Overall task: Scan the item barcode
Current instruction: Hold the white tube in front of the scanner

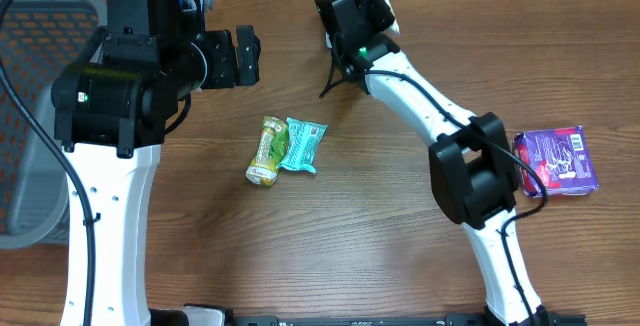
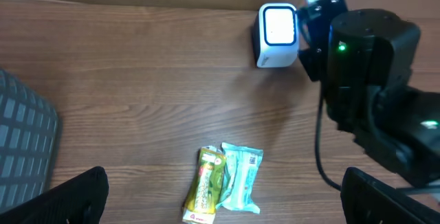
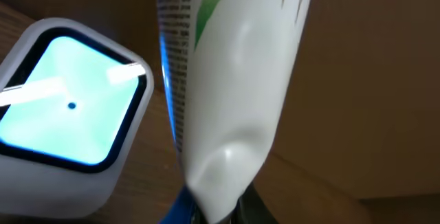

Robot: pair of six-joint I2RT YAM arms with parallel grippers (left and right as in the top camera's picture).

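Right wrist – white tube [image 3: 227,80] hides right tool [image 3: 216,207] pinching it, scanner [image 3: 69,107] cropped, left tool [image 1: 245,56] spread

The overhead camera looks straight down on the table [image 1: 350,256] from high up, with two snack packs [image 1: 285,148] near the middle of its view. The left wrist camera sits well back from the scanner [image 2: 278,35] and slants down across the table toward it. It shares the snack packs and the right arm [image 1: 430,106] with the overhead view. The right wrist camera is very close beside the scanner, facing its lit window, with a white tube [image 3: 234,80] filling the middle. Both wrist views share the scanner.
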